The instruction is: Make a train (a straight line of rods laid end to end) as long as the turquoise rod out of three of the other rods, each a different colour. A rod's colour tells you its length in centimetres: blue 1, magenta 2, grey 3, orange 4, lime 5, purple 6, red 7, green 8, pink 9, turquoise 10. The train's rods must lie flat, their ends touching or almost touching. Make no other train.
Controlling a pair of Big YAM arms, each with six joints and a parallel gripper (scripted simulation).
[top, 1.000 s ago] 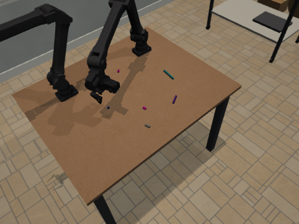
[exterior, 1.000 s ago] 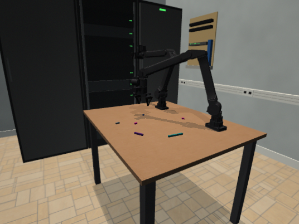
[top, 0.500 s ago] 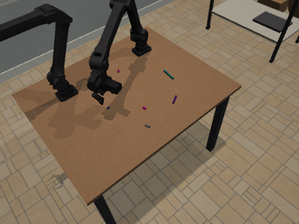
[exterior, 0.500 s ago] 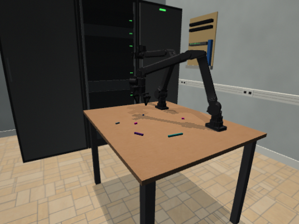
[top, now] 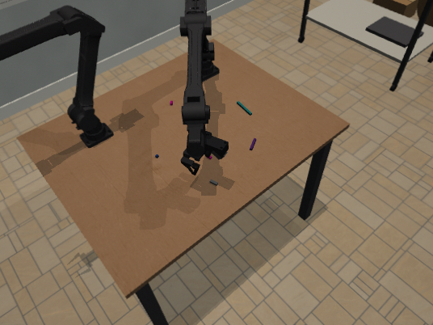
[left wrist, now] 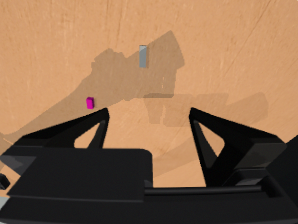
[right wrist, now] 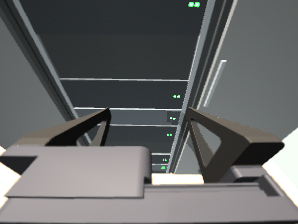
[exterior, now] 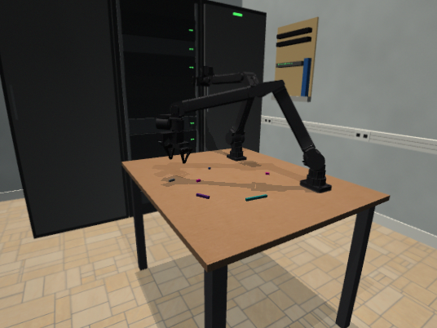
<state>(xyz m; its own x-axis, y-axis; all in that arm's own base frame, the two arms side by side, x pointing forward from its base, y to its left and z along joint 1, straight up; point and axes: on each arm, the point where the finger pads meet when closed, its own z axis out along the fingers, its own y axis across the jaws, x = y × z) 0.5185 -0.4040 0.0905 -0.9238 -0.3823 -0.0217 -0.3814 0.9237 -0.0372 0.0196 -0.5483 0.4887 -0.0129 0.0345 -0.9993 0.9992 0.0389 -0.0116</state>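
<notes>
One magenta rod [top: 210, 157] [exterior: 198, 180] [left wrist: 90, 103] is partly hidden behind the left claw [top: 191, 165] [exterior: 178, 158] [left wrist: 149, 111], wide open and holding nothing

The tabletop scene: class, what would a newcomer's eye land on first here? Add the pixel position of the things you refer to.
Probably the big black arm [top: 194, 163] [exterior: 178, 157] [left wrist: 149, 112] reaching over the wooden table [top: 101, 202] [exterior: 220, 237], its open gripper hanging above the surface. Next comes the turquoise rod [top: 244, 108] [exterior: 256, 197], the longest of the scattered rods, with the purple rod [top: 253, 144] [exterior: 203, 196] lying apart from it. In the exterior view, tall dark cabinets [exterior: 61, 102] [right wrist: 125, 55] with small green lights rise behind the table.
</notes>
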